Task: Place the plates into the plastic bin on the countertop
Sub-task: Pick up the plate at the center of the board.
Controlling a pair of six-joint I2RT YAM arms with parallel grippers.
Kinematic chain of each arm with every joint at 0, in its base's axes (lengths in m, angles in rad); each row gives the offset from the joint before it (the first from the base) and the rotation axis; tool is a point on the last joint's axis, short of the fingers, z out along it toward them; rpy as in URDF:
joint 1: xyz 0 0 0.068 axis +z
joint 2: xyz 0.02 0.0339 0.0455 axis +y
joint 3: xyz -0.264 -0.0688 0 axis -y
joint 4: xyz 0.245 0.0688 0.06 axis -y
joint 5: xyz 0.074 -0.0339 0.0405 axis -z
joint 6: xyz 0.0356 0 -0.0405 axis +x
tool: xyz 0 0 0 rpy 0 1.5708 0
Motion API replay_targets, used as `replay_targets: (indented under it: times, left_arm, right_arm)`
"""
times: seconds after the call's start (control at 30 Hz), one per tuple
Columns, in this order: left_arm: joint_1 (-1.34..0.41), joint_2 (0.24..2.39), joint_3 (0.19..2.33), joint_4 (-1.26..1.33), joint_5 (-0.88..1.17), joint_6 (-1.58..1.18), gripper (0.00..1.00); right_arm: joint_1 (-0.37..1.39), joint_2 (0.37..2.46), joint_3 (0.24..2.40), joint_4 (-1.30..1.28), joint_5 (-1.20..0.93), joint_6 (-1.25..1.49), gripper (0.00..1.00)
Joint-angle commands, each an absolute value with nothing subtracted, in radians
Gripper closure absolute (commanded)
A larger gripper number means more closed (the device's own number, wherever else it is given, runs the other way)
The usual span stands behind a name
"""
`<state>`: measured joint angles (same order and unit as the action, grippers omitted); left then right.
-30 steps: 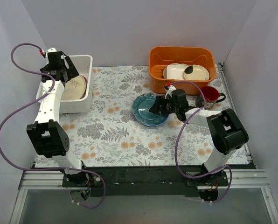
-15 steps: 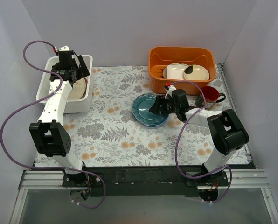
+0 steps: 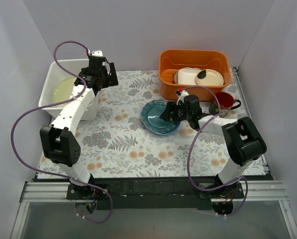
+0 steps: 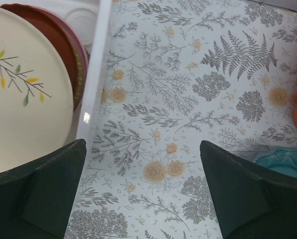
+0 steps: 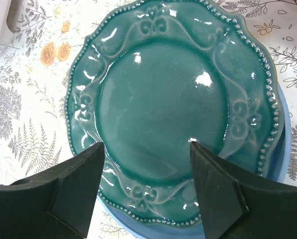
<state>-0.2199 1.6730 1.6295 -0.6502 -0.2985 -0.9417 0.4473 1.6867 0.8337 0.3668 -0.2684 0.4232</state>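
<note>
Right wrist: gripper (image 5: 144, 145) over teal plate (image 5: 163, 94)

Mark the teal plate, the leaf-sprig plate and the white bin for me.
teal plate (image 5: 163, 104), right wrist view, on its flat centre.
leaf-sprig plate (image 4: 19, 104), left wrist view, on its cream face.
white bin (image 4: 95, 84), left wrist view, on its rim.

- Top camera is overlooking the whole tabletop (image 3: 128, 149) from behind.
- Left wrist is looking down onto the plastic bin (image 4: 96, 74) rim.
- Right wrist is closely facing the teal plate (image 5: 163, 109).
</note>
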Motion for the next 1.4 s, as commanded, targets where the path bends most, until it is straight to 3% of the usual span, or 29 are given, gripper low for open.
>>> replay_targets:
  times: [0.0,0.43,1.1,1.37]
  left_arm:
    - [-0.276,1.664,1.621,-0.635,-0.344,-0.927,0.02]
    - [-0.406,1.709,1.603,-0.623,-0.350,-0.940,0.02]
    - [-0.436,1.792,1.559,-0.529,0.032,-1.008,0.03]
    - [-0.436,1.858,1.557,-0.511,0.176,-1.045,0.15]
  right_arm:
    - [0.449,1.654,0.827,0.394,-0.267,0.429,0.23]
    - [0.449,1.643,0.821,0.393,-0.255,0.426,0.24]
    - [0.449,1.614,0.811,0.371,-0.213,0.414,0.25]
    - [0.446,1.600,0.807,0.353,-0.190,0.400,0.25]
